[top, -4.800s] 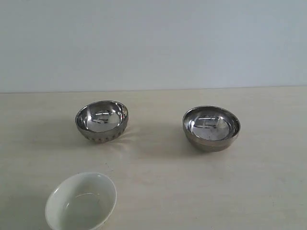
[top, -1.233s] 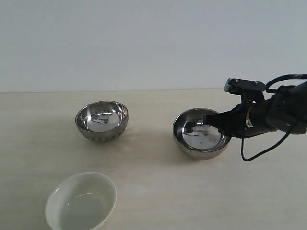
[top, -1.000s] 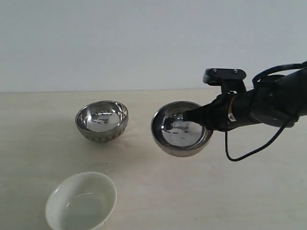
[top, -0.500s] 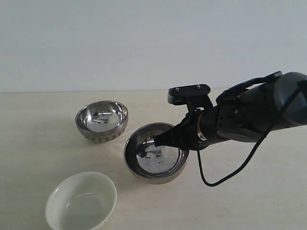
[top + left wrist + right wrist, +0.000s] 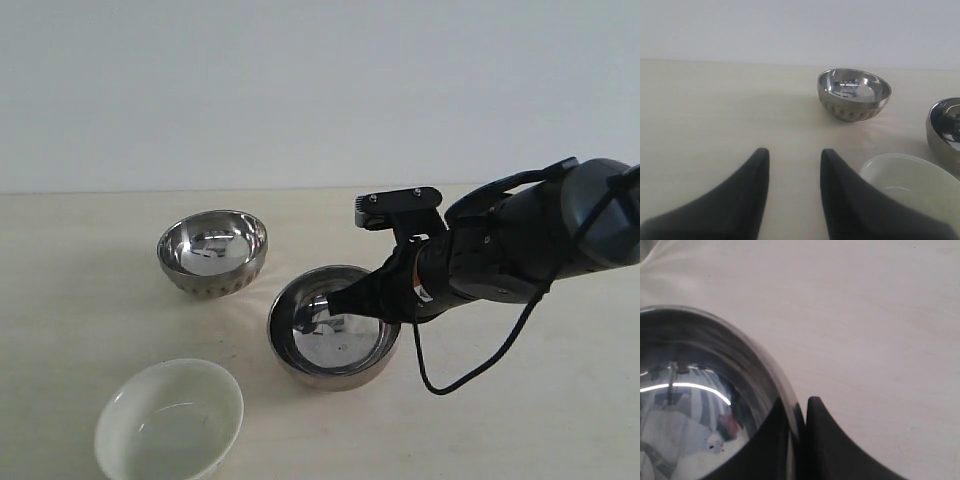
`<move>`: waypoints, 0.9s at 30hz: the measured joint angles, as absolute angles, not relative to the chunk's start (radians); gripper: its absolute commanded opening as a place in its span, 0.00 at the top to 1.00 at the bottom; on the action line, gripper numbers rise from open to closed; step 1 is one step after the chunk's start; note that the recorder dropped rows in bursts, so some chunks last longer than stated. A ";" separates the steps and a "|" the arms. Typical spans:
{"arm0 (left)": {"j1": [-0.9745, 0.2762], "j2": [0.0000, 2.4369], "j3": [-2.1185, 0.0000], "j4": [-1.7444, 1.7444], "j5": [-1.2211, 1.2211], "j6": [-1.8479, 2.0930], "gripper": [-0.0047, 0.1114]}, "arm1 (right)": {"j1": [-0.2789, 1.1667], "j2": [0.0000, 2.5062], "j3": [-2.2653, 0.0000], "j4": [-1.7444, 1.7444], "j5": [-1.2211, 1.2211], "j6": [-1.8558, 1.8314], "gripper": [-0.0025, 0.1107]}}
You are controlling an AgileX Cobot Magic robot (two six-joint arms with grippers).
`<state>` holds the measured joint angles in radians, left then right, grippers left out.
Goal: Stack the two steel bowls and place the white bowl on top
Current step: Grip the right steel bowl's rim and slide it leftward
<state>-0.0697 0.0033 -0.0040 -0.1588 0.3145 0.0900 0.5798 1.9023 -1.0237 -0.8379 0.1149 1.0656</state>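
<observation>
One steel bowl rests on the table at the back left. The second steel bowl is in the middle, with my right gripper shut on its rim, one finger inside and one outside. Whether it touches the table I cannot tell. The white bowl sits at the front left, upright and holding nothing. My left gripper is open over bare table beside the white bowl; it is out of the exterior view.
The pale wooden table ends at a white wall behind. My right arm and its black cable reach in from the right, just above the table.
My right gripper took the right-hand steel bowl by its rim and carried it left and toward the front. In the last half second it shifted slightly right. The other two bowls stayed put.
</observation>
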 measured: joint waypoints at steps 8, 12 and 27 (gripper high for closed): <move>-0.070 0.003 -0.004 -0.159 0.315 0.090 0.68 | 0.580 1.910 -1.024 -0.838 0.080 1.066 0.98; -0.070 0.003 -0.004 -0.159 0.315 0.090 0.68 | 0.580 1.910 -1.024 -0.838 0.080 1.066 0.98; -0.070 0.003 -0.004 -0.159 0.315 0.090 0.68 | 0.580 1.910 -1.034 -0.838 0.054 1.066 0.56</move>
<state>-0.0697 0.0033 -0.0040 -0.1588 0.3145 0.0900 0.5798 1.9101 -1.0344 -0.8379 0.0544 1.0656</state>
